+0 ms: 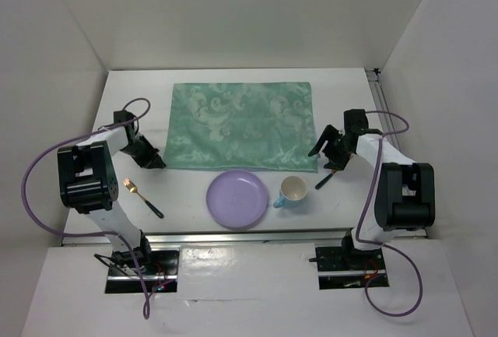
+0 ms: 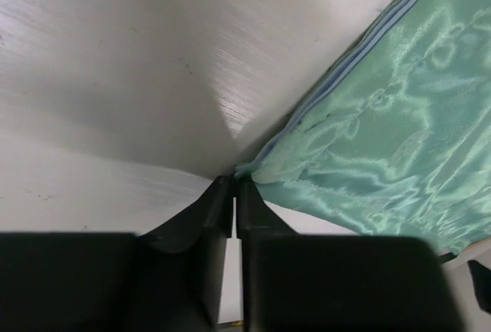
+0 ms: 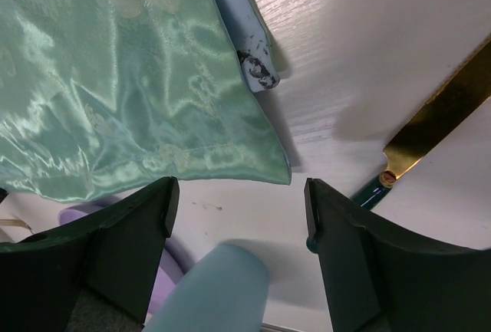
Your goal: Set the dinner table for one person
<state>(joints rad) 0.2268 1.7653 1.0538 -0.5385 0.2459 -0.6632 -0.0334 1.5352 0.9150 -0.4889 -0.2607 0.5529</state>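
A: Left gripper?
B: Closed to a sliver on a corner of the glossy teal cloth.
A: Right gripper?
B: Wide open over another corner of the cloth, which reaches mid-frame. Gold knife cut off at right, cup blurred.

The left arm and right arm are white tubes with boxy black joint housings. A purple cable loops out from each. The fingers are matte black wedges. The bases at the near edge are black.
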